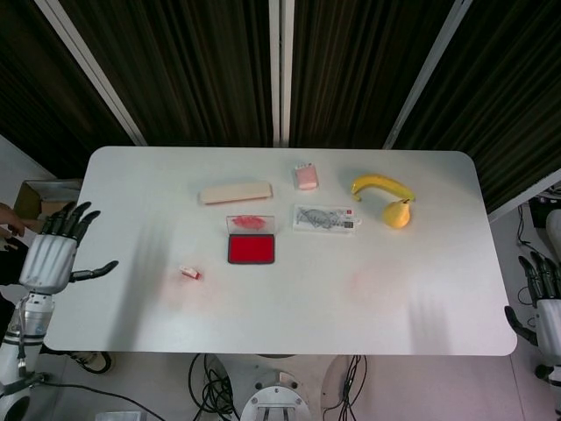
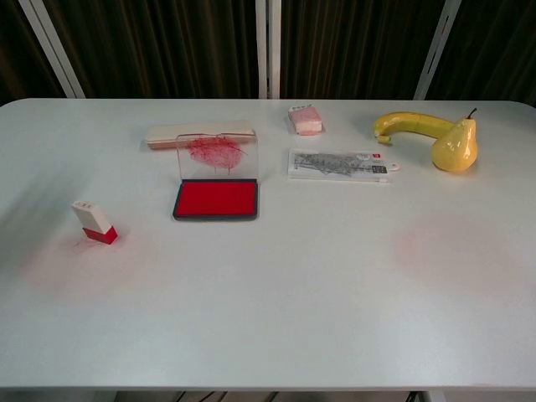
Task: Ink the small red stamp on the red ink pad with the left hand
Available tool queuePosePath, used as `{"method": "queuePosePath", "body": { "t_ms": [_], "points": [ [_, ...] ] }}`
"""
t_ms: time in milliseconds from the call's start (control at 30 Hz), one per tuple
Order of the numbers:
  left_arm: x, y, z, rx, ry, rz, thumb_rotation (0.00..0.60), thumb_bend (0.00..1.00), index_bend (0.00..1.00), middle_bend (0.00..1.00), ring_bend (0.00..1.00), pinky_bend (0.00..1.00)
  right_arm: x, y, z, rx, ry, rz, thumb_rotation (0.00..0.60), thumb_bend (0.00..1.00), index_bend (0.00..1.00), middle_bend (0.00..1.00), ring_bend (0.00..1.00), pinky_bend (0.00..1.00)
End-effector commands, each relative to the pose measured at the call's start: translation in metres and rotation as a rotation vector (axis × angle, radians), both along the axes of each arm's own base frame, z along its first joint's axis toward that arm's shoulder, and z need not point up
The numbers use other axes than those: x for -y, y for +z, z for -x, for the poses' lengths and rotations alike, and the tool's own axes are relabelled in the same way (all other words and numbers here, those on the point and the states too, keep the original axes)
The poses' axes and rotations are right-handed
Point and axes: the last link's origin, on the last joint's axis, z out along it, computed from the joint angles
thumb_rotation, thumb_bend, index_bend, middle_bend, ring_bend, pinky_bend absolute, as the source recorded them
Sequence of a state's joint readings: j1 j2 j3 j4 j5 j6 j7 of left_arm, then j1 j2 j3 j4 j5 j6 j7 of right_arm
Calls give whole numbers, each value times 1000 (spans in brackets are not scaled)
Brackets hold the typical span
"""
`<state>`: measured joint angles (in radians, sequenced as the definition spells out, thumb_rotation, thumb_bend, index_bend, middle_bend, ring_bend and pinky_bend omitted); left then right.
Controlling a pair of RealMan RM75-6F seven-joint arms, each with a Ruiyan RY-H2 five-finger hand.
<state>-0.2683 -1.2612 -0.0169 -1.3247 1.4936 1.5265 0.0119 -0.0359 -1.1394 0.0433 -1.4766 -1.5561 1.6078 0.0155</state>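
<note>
The small red stamp (image 1: 189, 273) (image 2: 95, 223) stands alone on the white table (image 1: 289, 307), red base down, left of the red ink pad (image 1: 251, 250) (image 2: 215, 199). The pad's clear lid stands open at its back. My left hand (image 1: 54, 254) hangs open with fingers spread beyond the table's left edge, well away from the stamp; the chest view does not show it. My right hand (image 1: 542, 291) shows at the right frame edge, off the table, fingers apart and holding nothing.
A beige flat case (image 1: 236, 192) lies behind the pad. A pink eraser (image 1: 305, 178), a printed packet (image 1: 326, 218), a banana (image 1: 379, 185) and a yellow pear (image 1: 397, 213) sit at the back right. A cardboard box (image 1: 44, 203) stands left of the table.
</note>
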Motion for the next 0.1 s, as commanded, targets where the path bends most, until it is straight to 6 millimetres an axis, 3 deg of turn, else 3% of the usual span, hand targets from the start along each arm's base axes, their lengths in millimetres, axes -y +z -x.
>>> {"method": "queuePosePath", "body": {
  "t_ms": [33,100],
  "points": [
    [24,12,15,-32,35,23,0,0,153,87,71,185,0,-2,-2,-6,5,-12,600,204,0,0,0,0],
    [27,14,16,-22,43,38,0,0,152,87,71,185,1,-4,-4,-13,4,-24,600,205,0,0,0,0]
  ]
}}
